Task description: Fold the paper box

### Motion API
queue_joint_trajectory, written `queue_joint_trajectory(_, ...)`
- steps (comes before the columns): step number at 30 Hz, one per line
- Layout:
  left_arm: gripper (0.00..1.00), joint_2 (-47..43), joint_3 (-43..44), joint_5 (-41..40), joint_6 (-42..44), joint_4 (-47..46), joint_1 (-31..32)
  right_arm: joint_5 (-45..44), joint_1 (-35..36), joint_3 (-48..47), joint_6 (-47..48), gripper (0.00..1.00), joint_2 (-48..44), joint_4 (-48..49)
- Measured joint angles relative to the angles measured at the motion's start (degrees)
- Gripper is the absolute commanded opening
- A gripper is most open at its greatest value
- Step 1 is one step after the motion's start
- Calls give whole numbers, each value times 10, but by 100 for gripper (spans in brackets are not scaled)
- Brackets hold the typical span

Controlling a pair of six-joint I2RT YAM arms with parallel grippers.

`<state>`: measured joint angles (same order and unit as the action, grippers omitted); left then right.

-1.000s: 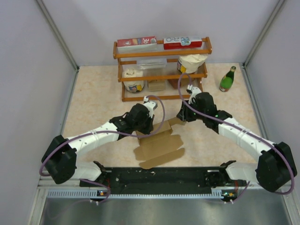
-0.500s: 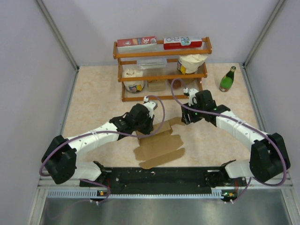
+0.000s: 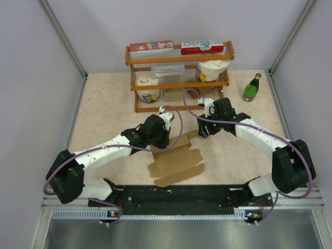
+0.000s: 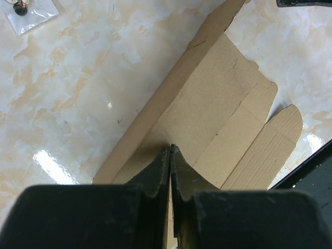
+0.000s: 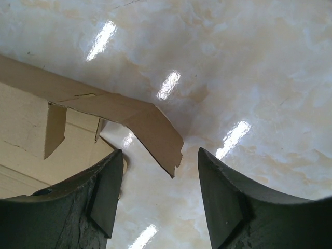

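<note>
**Two Claws Working a Flat Box at Mid-Surface**

The box [image 3: 175,161] is lying mostly flat on the marbled surface [image 3: 104,109], between the two arms and just ahead of their bases. Its long axis is running on a diagonal, from the near left toward the far right. Its rounded tabs are pointing toward the arms, and one long edge panel along the far-left side is standing raised.

The left claw [image 3: 160,141] is pressing its fingers [image 4: 155,174] together over that raised side, with no card between them, so it is not gripping the box there. The right claw [image 3: 203,132] is hovering at the box's far-right end with its fingers [image 5: 106,192] held apart. A bent flap [image 5: 150,127] is poking up toward the gap between them, touching neither.

Behind the box, a wooden rack [image 3: 179,61] is standing against the back wall, carrying red-and-white cartons [image 3: 151,46] on its top shelf and tubs below. A green bottle [image 3: 252,87] is standing upright to the rack's right, well apart from the box. A small clear bag [image 4: 28,9] is lying on the surface beyond the left claw. Nothing is lying between the claws and the box.
</note>
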<state>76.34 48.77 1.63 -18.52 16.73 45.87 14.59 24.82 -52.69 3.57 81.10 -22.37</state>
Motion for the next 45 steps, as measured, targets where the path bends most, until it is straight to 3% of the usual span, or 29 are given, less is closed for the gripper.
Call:
queue_joint_trajectory(10,6,0,2,0,0,5,0,16,0,0,-5,29,25,0)
queue_joint_trajectory(21,6,0,2,-1,0,4,0,46,-1,5,-39,4,17,-1)
queue_joint_trajectory(31,6,-7,2,-7,0,3,0,75,-2,10,-78,0,-23,-16)
queue_joint_trajectory(45,5,-8,2,-11,-2,4,0,135,-2,33,-103,3,-23,-24)
